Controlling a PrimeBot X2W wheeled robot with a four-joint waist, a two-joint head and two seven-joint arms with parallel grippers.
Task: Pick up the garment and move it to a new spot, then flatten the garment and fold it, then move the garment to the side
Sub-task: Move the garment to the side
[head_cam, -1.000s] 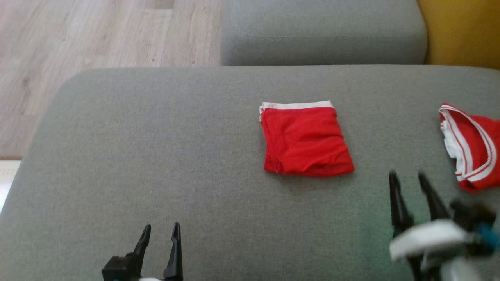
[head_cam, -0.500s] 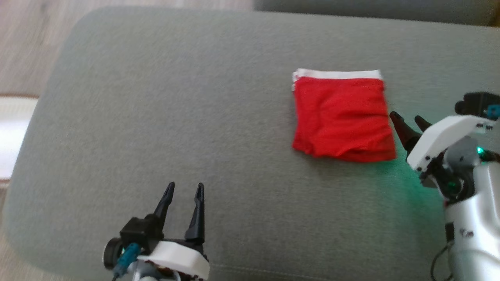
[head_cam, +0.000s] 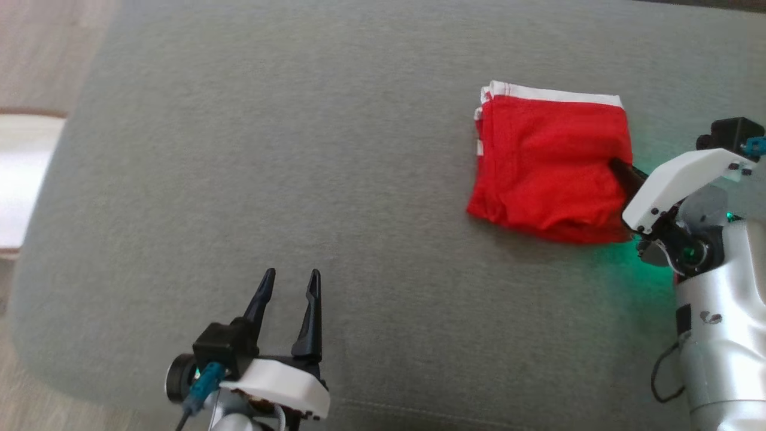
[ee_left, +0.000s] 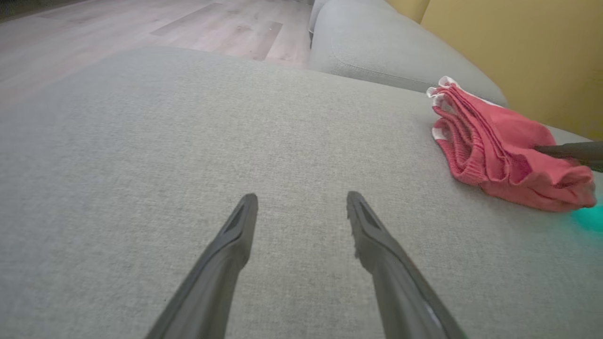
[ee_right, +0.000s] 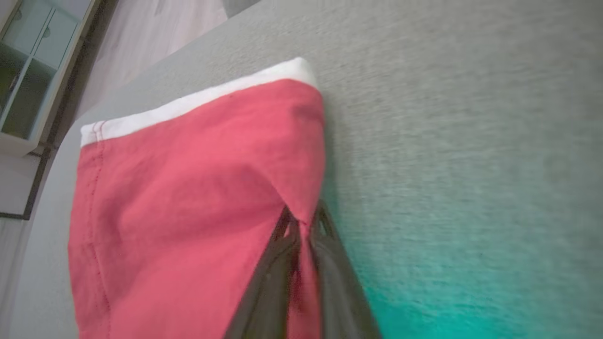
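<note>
- garment (head_cam: 547, 164): red w/ white band (head_cam: 556, 93), folded, lies on grey cushion (head_cam: 269, 149), right of centre in head view
- R gripper (head_cam: 619, 170): fingers (ee_right: 268, 268) closed to a thin gap on garment's right edge, cloth pinched between the tips & tented up a bit
- L gripper (head_cam: 290, 278): wide open, holds nothing, hovers over bare cushion well apart from garment
- step, as I read it: fold looks done, so it's the move to the side
- to do it well: can't tell how many layers are in the pinch (looks like top ones only), so don't hoist high; a lift by 1 layer prob opens the fold
- better: low drag across cushion, slow & straight, wrist steady so stack doesn't twist
- if lower layers lag or band end fans out, stop & re-grip deeper w/ all layers
- let go only once garment lies flat at new spot, then back out along the edge, not up thru cloth
</note>
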